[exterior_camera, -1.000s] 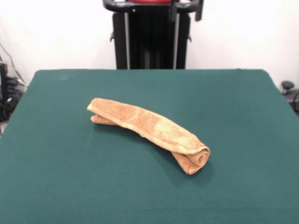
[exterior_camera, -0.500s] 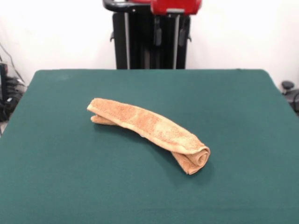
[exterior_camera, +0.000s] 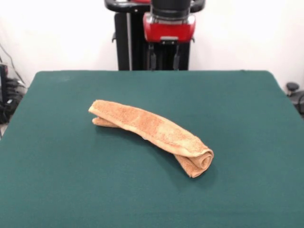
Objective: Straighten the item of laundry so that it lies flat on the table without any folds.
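The dark green table [exterior_camera: 57, 190] fills most of what I can see from this side, its felt-like top running from the near edge up to the white wall; behind its far edge stands the black pedestal [exterior_camera: 124, 42], and in front of that hangs the red and black arm [exterior_camera: 169, 21], coming down from above; on the table, a little toward the near side of the middle, lies the orange-tan terry towel [exterior_camera: 152, 135], rolled and folded into a long thick bundle that runs slantwise from upper left to lower right; its left end is a doubled fold with a lower layer poking out beneath, and its right end curls into a loose spiral that faces me; a paler woven band crosses the bundle about halfway along; the gripper [exterior_camera: 164, 61] hangs beyond the table's far edge, high and well apart from the towel, touching nothing; its two dark fingers [exterior_camera: 152, 61] point down with a clear gap between them, spread and holding nothing; the towel lies nearer to me, slightly left and below.
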You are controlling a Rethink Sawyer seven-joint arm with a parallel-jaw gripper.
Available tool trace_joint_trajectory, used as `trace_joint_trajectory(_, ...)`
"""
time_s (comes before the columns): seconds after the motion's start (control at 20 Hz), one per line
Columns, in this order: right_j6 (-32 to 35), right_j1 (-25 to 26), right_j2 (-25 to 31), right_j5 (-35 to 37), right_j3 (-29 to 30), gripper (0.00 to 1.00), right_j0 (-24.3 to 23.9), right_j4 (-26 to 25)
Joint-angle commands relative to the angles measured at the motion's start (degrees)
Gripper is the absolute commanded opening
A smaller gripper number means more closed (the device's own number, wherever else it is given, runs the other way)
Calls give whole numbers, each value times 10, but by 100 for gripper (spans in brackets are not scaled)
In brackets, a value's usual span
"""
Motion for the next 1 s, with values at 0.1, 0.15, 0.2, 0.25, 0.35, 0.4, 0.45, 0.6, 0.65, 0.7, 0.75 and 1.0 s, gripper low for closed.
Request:
trace_joint_trajectory(0.1, 0, 70, 82, -35, -67, 100, -9, -36)
trace_joint_trajectory(0.15, 1, 74, 83, -34, -73, 100, -9, -38)
trace_joint_trajectory(0.2, 3, 80, 84, -33, -79, 100, -9, -40)
trace_joint_trajectory(0.25, 3, 86, 87, -34, -86, 100, -11, -44)
trace_joint_trajectory(0.35, -2, 99, 95, -33, -99, 100, -18, -48)
trace_joint_trajectory(0.4, -6, 105, 99, -30, -105, 100, -22, -49)
trace_joint_trajectory(0.45, -9, 108, 103, -29, -108, 100, -26, -51)
trace_joint_trajectory(0.6, -15, 123, 115, -20, -126, 100, -34, -54)
trace_joint_trajectory(0.65, -15, 128, 118, -18, -133, 100, -36, -55)
trace_joint_trajectory(0.7, -15, 133, 120, -17, -139, 100, -37, -57)
trace_joint_trajectory(0.75, -15, 135, 122, -16, -142, 100, -38, -59)
trace_joint_trajectory(1.0, -27, 149, 140, 2, -163, 100, -50, -67)
